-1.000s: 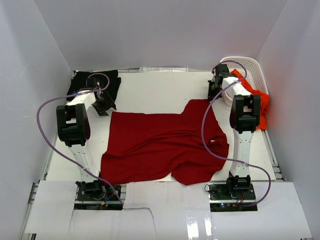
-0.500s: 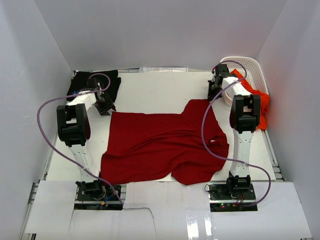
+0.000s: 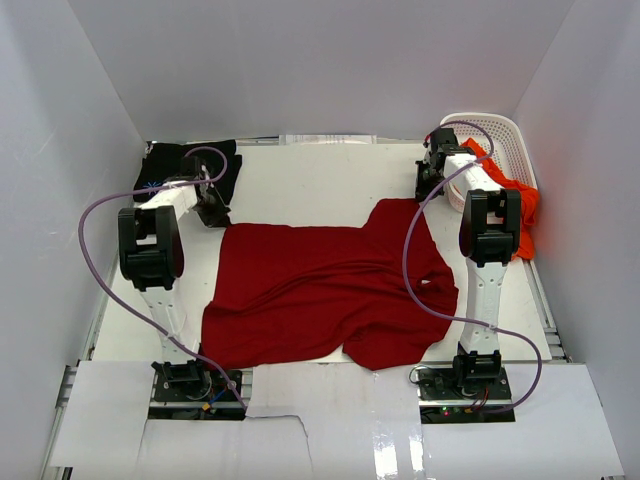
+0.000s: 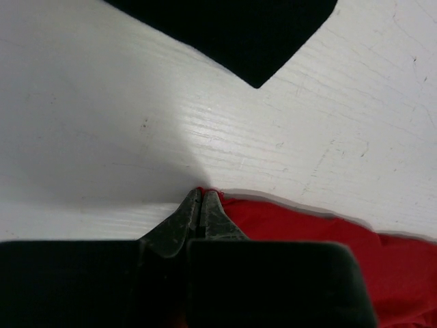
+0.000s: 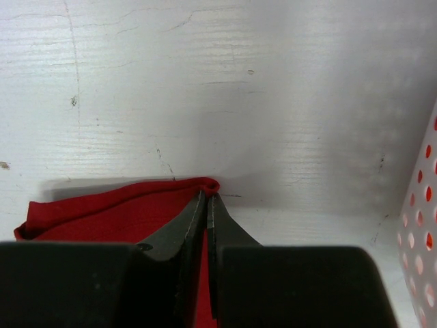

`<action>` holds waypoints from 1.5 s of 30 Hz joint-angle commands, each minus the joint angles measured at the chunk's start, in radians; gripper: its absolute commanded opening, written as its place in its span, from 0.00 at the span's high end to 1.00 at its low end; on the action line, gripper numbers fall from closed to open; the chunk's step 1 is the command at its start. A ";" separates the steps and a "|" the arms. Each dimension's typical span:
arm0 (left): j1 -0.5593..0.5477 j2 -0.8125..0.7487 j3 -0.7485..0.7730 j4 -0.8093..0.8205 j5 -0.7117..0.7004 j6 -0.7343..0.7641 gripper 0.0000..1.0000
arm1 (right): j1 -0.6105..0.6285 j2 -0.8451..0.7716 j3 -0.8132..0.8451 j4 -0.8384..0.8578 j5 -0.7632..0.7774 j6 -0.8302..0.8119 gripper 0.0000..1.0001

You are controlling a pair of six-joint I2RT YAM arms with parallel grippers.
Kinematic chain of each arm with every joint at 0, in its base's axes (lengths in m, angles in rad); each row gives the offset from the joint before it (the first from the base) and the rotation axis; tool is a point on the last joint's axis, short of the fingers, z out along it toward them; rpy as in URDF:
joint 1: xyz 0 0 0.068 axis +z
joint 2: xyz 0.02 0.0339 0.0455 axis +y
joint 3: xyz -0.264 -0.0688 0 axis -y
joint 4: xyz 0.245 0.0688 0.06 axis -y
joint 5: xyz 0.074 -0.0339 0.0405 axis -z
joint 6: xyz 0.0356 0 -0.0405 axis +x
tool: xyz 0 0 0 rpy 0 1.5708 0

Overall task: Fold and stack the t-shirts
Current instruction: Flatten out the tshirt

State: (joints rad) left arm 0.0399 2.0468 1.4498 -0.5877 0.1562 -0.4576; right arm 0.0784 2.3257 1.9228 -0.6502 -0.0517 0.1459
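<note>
**A Robot Test Cell in a Laboratory**

A laboratory bench rig was indicated rather than a home or shop. A scuffed white table (image 3: 320, 180) was enclosed on three sides by plain white panels (image 3: 330, 70). Two robot arms (image 3: 150, 250) were bolted at its near edge, purple cables (image 3: 404, 262) were left looped in the open, and bare metal rails (image 3: 551, 345) were exposed.

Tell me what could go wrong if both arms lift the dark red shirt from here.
1. The left gripper pinches only the very tip of the dark red shirt, so that corner may slip out on lifting.
2. The black shirt lies just beyond that gripper and could get dragged or covered.
3. The right gripper grips close to the white basket, and a sideways swing might knock it.
</note>
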 commanded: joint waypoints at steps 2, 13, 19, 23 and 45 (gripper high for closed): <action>-0.008 0.055 0.015 -0.043 -0.041 0.016 0.99 | -0.003 0.011 0.039 -0.014 -0.008 -0.008 0.92; -0.008 0.082 0.135 -0.055 -0.053 0.010 1.00 | -0.006 0.084 0.343 -0.020 -0.166 0.041 0.92; -0.009 0.110 0.236 -0.067 -0.063 -0.003 1.00 | -0.011 0.052 0.321 0.070 -0.232 0.066 0.92; -0.008 0.154 0.334 -0.095 -0.064 -0.012 1.00 | -0.020 0.066 0.349 0.084 -0.249 0.073 0.92; 0.044 0.144 0.530 -0.012 -0.004 -0.064 1.00 | -0.057 -0.014 0.337 0.342 -0.390 0.145 0.92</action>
State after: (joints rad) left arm 0.0711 2.2704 1.9209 -0.6708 0.1272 -0.5060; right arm 0.0319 2.4111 2.2475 -0.4171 -0.3977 0.2733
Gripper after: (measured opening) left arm 0.036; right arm 0.081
